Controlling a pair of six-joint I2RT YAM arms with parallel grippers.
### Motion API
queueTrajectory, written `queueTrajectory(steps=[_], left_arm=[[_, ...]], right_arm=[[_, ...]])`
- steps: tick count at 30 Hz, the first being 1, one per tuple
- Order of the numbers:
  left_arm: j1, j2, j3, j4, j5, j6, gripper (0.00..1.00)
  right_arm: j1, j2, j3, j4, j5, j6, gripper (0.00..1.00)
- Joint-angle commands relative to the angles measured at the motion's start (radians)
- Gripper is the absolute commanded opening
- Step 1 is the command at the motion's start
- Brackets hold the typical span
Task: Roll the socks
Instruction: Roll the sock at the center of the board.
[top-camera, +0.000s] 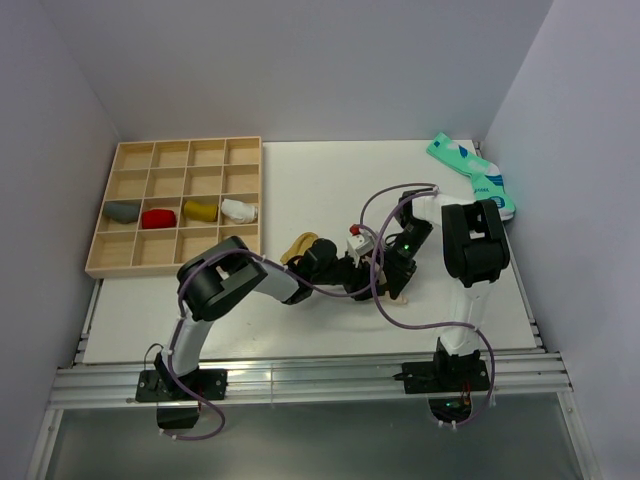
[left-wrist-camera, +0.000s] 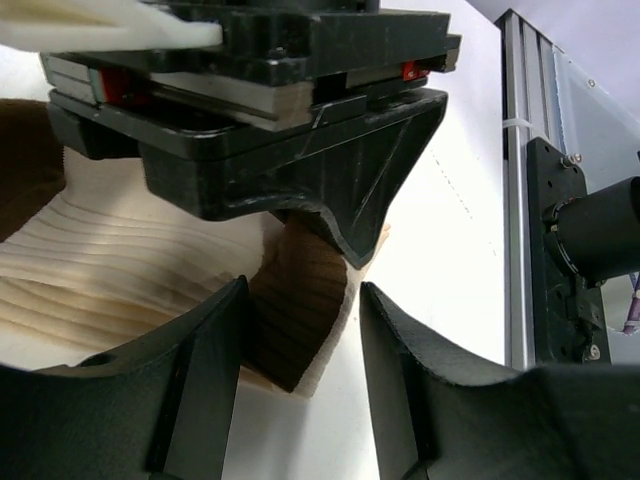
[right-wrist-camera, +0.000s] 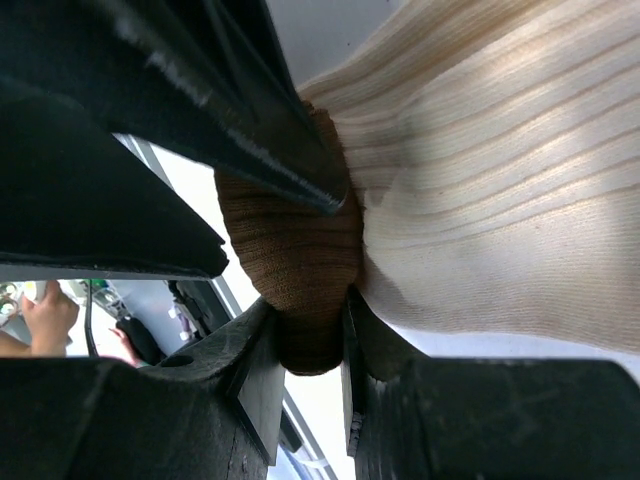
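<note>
A long ribbed beige sock (right-wrist-camera: 500, 170) with a dark brown band (right-wrist-camera: 295, 250) lies mid-table between both arms; one end of it (top-camera: 300, 243) shows beside the right gripper. My right gripper (right-wrist-camera: 310, 345) is shut on the brown band, pinching a fold of it. In the left wrist view the brown end (left-wrist-camera: 300, 310) hangs under the right gripper's black body (left-wrist-camera: 290, 150). My left gripper (left-wrist-camera: 300, 400) is open right below it, the fabric just touching the left finger (left-wrist-camera: 205, 380). From above the two grippers, left (top-camera: 352, 272) and right (top-camera: 385, 272), meet tip to tip.
A wooden compartment tray (top-camera: 100, 265) at the left holds rolled socks: grey (top-camera: 123, 211), red (top-camera: 158, 218), mustard-yellow (top-camera: 200, 210) and white (top-camera: 239, 210). A teal and white sock pair (top-camera: 470, 170) lies at the far right corner. The metal rail (left-wrist-camera: 518, 200) runs along the near edge.
</note>
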Motion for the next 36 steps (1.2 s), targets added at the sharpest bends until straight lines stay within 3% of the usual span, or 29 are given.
queueTrajectory(steps=[1,11,16,19,25,36], left_arm=[[-0.020,0.021,-0.002,0.065,0.030,-0.015,0.52],[-0.045,0.043,-0.023,0.089,0.038,-0.045,0.39],[-0.057,0.060,-0.014,0.065,0.036,-0.053,0.16],[-0.059,0.070,-0.023,0.065,0.033,-0.070,0.01],[-0.051,0.081,-0.082,0.120,0.015,-0.149,0.00],[-0.011,0.106,-0.157,0.181,0.018,-0.372,0.00]], right_arm=[[-0.004,0.007,0.029,-0.003,-0.021,0.031,0.14],[-0.004,-0.039,-0.005,0.077,-0.026,0.134,0.18],[-0.004,-0.056,-0.031,0.115,-0.006,0.161,0.21],[-0.005,-0.086,-0.046,0.136,0.003,0.167,0.30],[-0.025,-0.219,-0.077,0.192,0.012,0.177,0.47],[-0.145,-0.433,-0.166,0.275,0.012,0.108,0.50]])
